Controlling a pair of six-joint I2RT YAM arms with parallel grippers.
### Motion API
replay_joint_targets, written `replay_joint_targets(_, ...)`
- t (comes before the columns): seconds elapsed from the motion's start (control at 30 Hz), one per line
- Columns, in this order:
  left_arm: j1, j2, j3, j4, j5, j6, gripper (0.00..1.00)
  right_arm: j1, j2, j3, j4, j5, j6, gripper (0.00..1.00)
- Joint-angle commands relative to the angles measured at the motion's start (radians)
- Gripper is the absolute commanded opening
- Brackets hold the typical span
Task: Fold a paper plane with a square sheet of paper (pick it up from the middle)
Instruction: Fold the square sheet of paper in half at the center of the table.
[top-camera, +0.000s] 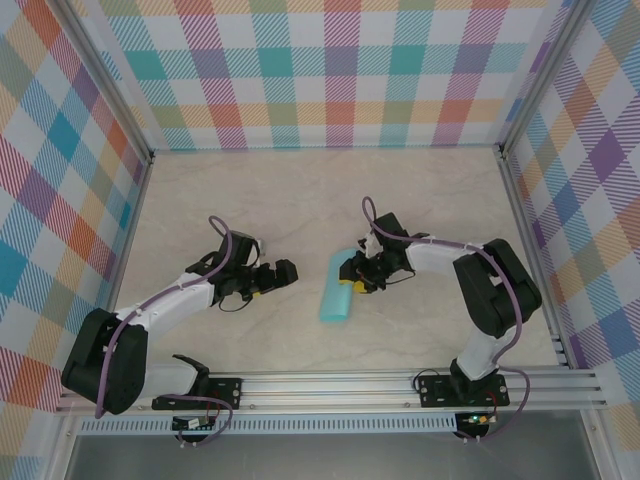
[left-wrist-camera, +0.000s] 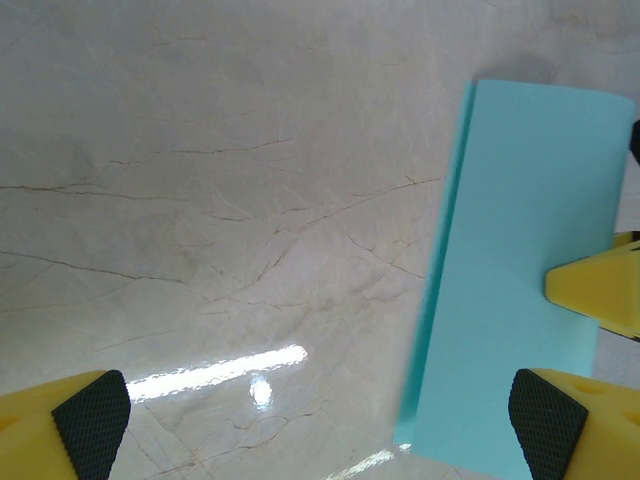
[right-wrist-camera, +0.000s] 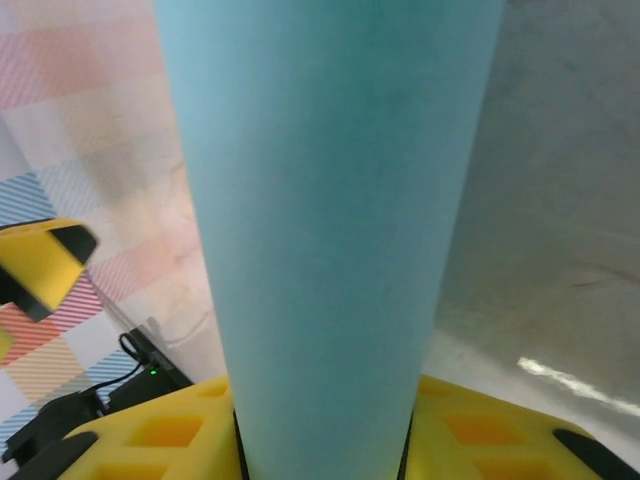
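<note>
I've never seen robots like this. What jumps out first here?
A folded strip of cyan paper sits mid-table, its right edge pinched by the right gripper. The left gripper hangs wide open just to its left. Bright checked walls ring the pale marbled table.

The paper plane (right-wrist-camera: 330, 200) is blurred, cut off at the right wrist view's top edge, and hides the right gripper's (right-wrist-camera: 320, 445) finger gap.

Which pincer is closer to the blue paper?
Right. The right pincer grips the paper at its right edge; the left pincer stands open off to the paper's left.
</note>
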Motion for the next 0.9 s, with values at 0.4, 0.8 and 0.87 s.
replay_joint_targets(0.4, -0.017, -0.007, 0.028, 0.002, 0.031, -0.01, 1.0, 0.003, -0.064, 0.065, -0.266, 0.236, -0.105, 0.58)
replay_joint_targets(0.8, -0.066, 0.021, 0.034, 0.041, 0.036, -0.03, 1.0, 0.033, -0.059, 0.09, -0.339, 0.325, -0.119, 0.58)
replay_joint_targets(0.87, -0.073, 0.03, 0.037, 0.044, 0.033, -0.029, 1.0, 0.043, -0.044, 0.1, -0.346, 0.332, -0.123, 0.6)
